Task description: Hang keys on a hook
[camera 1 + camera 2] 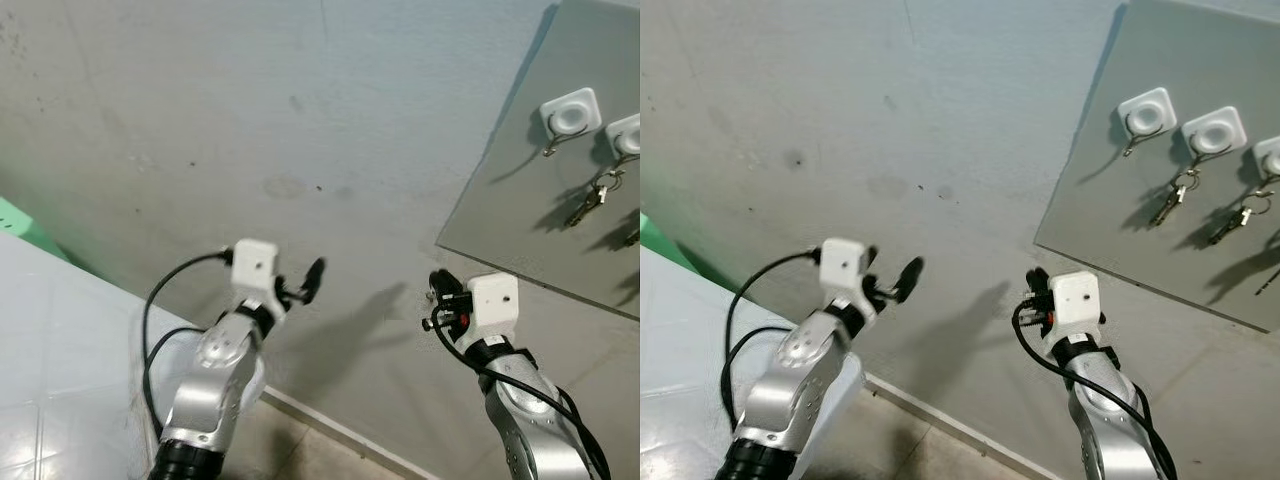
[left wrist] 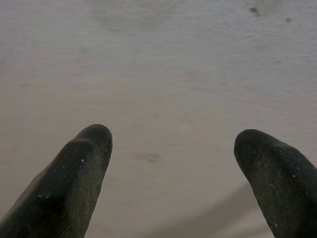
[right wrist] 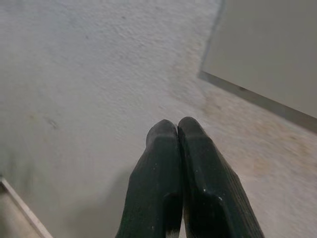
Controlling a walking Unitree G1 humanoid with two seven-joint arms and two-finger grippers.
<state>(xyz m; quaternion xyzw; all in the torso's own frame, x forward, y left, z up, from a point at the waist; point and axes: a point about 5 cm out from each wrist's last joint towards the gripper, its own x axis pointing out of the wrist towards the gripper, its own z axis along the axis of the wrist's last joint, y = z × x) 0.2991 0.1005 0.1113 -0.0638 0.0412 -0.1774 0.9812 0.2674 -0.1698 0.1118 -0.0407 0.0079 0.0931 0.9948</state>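
Observation:
A grey board (image 1: 1110,215) is fixed to the wall at the upper right and carries three white hooks. The first hook (image 1: 1147,112) has a bare wire. A bunch of keys (image 1: 1170,203) hangs under the second hook (image 1: 1213,130), and another bunch of keys (image 1: 1235,218) hangs under the third hook (image 1: 1270,155). My left gripper (image 1: 300,283) is raised toward the bare wall, open and empty, its fingertips (image 2: 94,139) wide apart. My right gripper (image 1: 1036,281) is up below the board's lower left corner, shut, its fingers (image 3: 166,131) pressed together with nothing visible between them.
The grey plaster wall (image 1: 250,120) spans most of the scene. A white tiled surface (image 1: 60,340) lies at the lower left, with a green object (image 1: 25,225) at its far edge. A pale skirting strip (image 1: 330,425) runs along the wall's foot.

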